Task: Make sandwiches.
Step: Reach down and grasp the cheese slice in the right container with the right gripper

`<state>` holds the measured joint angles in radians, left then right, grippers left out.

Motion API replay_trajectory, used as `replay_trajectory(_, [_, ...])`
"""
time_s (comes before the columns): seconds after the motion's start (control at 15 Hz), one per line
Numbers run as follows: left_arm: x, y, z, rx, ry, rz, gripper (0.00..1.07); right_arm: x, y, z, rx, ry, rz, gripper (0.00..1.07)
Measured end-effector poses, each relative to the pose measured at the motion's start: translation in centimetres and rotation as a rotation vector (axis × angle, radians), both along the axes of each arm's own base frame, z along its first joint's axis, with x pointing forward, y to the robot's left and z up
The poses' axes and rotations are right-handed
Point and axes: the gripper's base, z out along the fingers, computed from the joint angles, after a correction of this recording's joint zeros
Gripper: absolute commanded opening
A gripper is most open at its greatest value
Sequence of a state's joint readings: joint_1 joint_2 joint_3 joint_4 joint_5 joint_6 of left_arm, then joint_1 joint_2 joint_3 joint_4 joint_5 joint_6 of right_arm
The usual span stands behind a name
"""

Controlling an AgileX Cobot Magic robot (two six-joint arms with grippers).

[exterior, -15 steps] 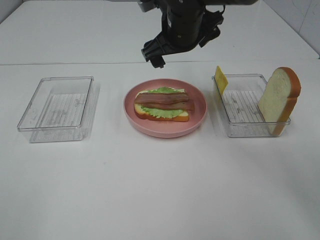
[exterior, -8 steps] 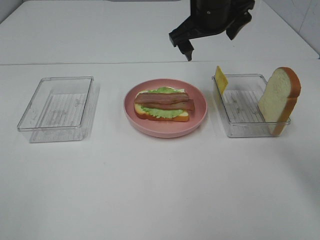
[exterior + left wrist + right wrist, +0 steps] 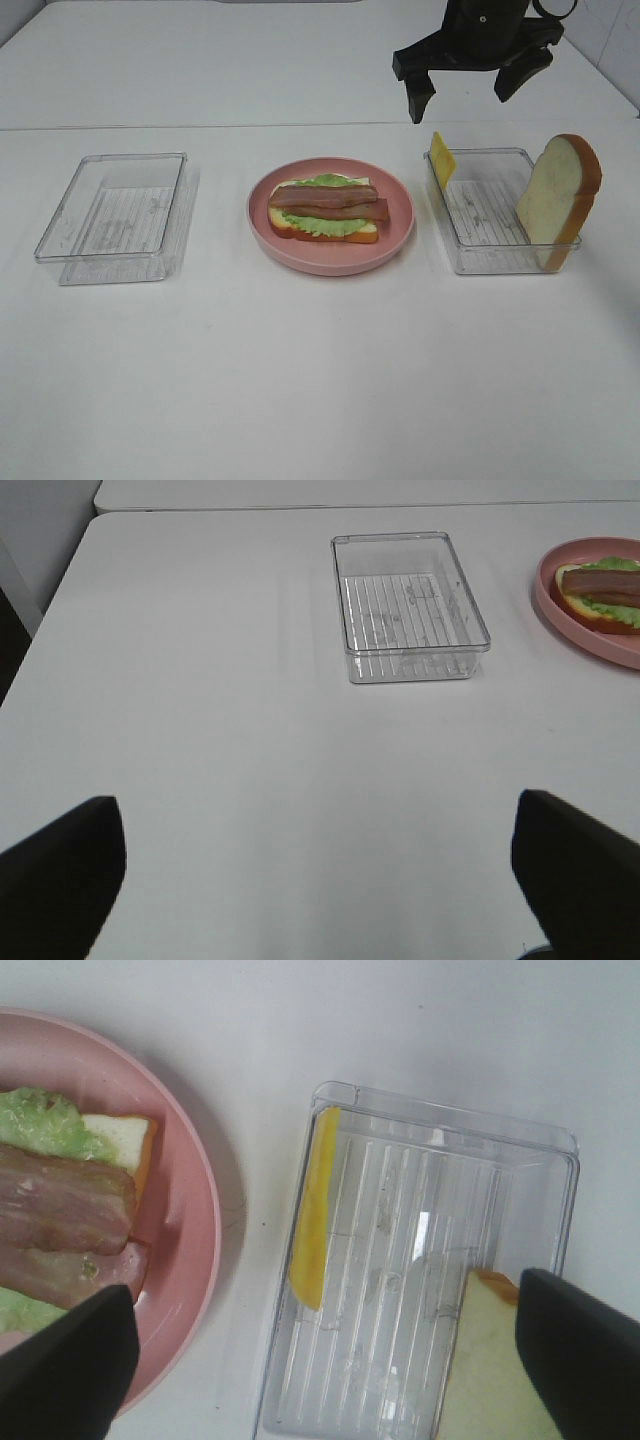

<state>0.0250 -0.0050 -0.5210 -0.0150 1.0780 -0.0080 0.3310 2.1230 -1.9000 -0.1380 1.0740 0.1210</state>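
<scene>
The open sandwich stack [image 3: 325, 208] of one bread slice, green lettuce and reddish-brown bacon strips lies on the pink plate [image 3: 395, 235]. A yellow cheese slice [image 3: 441, 158] leans on the left wall of the right clear tray [image 3: 490, 262]. A second bread slice [image 3: 560, 198] stands upright at that tray's right end. My right gripper [image 3: 462, 98] is open and empty, high behind this tray. The right wrist view shows its open gripper [image 3: 325, 1355] above the cheese [image 3: 312, 1210], the bread [image 3: 500, 1365] and the stack [image 3: 60, 1210]. My left gripper [image 3: 320, 830] is open and empty over bare table.
An empty clear tray [image 3: 70, 250] stands left of the plate; it also shows in the left wrist view [image 3: 410, 660], with the plate's rim [image 3: 560, 620] to its right. The white table's back edge runs behind the trays.
My right gripper has moved to the right, from behind the plate to behind the right tray, still open and empty. Food and trays have not moved.
</scene>
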Motion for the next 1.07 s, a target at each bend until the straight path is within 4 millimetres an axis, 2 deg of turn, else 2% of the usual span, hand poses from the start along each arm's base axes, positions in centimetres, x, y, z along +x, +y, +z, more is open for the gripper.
replay_trajectory(0.07, [0.0, 0.0, 0.0, 0.0, 0.0, 0.0, 0.98, 0.0, 0.0, -0.1, 0.003, 0.002, 0.002, 1.0])
replay_trajectory(0.33, [0.0, 0.0, 0.0, 0.0, 0.0, 0.0, 0.98, 0.8, 0.5, -4.1, -0.005, 0.09, 0.002, 0.99])
replay_trajectory(0.73, [0.0, 0.0, 0.0, 0.0, 0.0, 0.0, 0.98, 1.2, 0.9, -7.6, -0.003, 0.168, -0.004, 0.97])
replay_trajectory(0.87, [0.0, 0.0, 0.0, 0.0, 0.0, 0.0, 0.98, 1.2, 0.9, -8.1, -0.006, 0.178, -0.004, 0.86])
replay_trajectory(0.93, [0.0, 0.0, 0.0, 0.0, 0.0, 0.0, 0.98, 1.2, 0.9, -8.1, -0.004, 0.178, -0.003, 0.66])
replay_trajectory(1.0, [0.0, 0.0, 0.0, 0.0, 0.0, 0.0, 0.98, 1.3, 0.9, -8.1, -0.004, 0.176, -0.002, 0.58])
replay_trajectory(1.07, [0.0, 0.0, 0.0, 0.0, 0.0, 0.0, 0.98, 1.3, 1.0, -8.2, -0.002, 0.173, -0.002, 0.47])
